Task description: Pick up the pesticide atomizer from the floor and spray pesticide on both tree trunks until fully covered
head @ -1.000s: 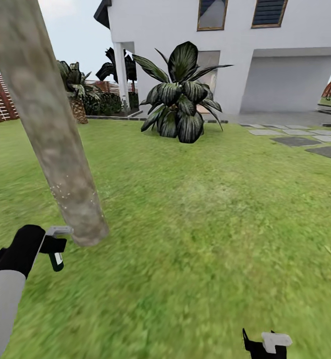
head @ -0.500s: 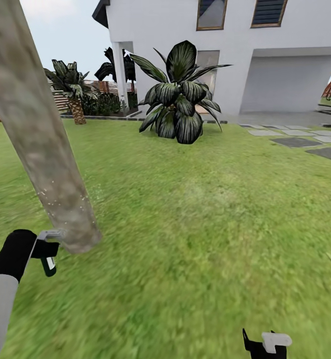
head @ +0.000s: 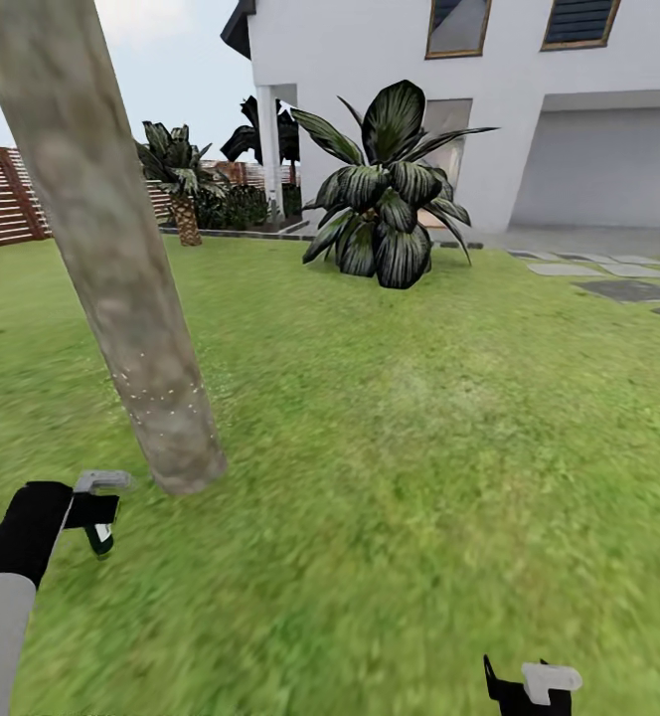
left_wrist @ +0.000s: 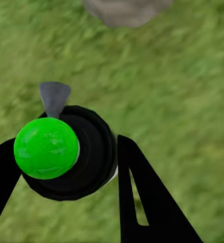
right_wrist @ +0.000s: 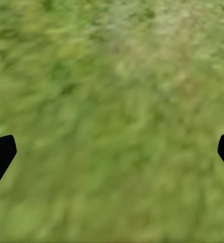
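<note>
My left end effector (left_wrist: 66, 167) is clenched on the pesticide atomizer (left_wrist: 66, 152): in the left wrist view its two black fingers (left_wrist: 142, 197) bracket the round black body from either side, the bright green cap facing the camera and the grey nozzle pointing out toward the base of the tree trunk (head: 121, 268). I hold it low and close, I judge, so the spray lands on the bark rather than the grass; in the head view the atomizer (head: 98, 507) sits just beside the flared foot of the trunk, not touching it. A scatter of fine pale specks shows on the lower trunk, which may be spray already landed, though I cannot be sure. The trunk rises mottled beige and grey out of the top of the head view, so most of its height would need covering.

My right end effector (right_wrist: 112, 152) is released, fingers spread wide over bare lawn (head: 419, 447), idle and out of the way. Beyond stand a broad-leafed shrub (head: 390, 189), a short palm (head: 179, 184), the slatted fence (head: 7, 194) and the white house (head: 489, 89).
</note>
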